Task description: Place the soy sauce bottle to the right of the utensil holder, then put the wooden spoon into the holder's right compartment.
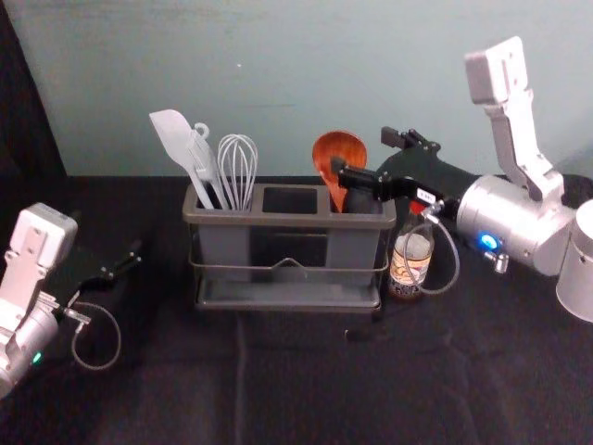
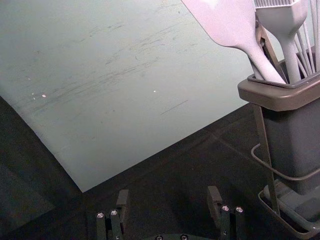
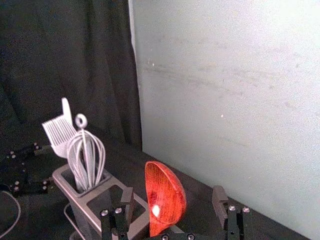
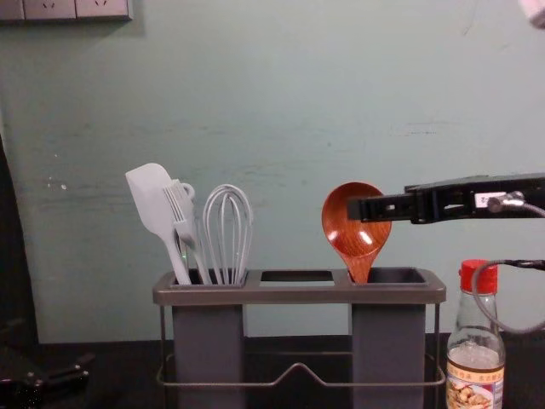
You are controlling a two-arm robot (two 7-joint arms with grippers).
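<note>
Where the wooden spoon (image 4: 345, 234) stands: in the right compartment (image 4: 388, 341), handle down, bowl up, close to that compartment's inner side.
Soy sauce bottle (image 4: 468, 345): upright on the black-covered desk (image 1: 306, 389), just beside the right end of the utensil holder (image 4: 298, 294), red cap on.
Right pincer (image 3: 172, 194): spread wide at the spoon's bowl, which shows between its fingers in the wrist view; whether either finger touches the wood, I cannot tell.
Done: both placements, as I judge it; bottle to the holder's right, spoon in its proper slot and standing without a grip.
Left to do: probably just drawing the right arm away. A finger could snag the bowl and tip the spoon, or the looped cable (image 1: 454, 269) by the bottle could nudge it.
Left compartment (image 4: 209, 341): a pale spatula (image 4: 152, 200), a brush (image 2: 282, 22) and a whisk (image 4: 228, 230), outside this job.
Left pincer (image 2: 168, 192): idle beyond the holder's left side, also spread wide.
</note>
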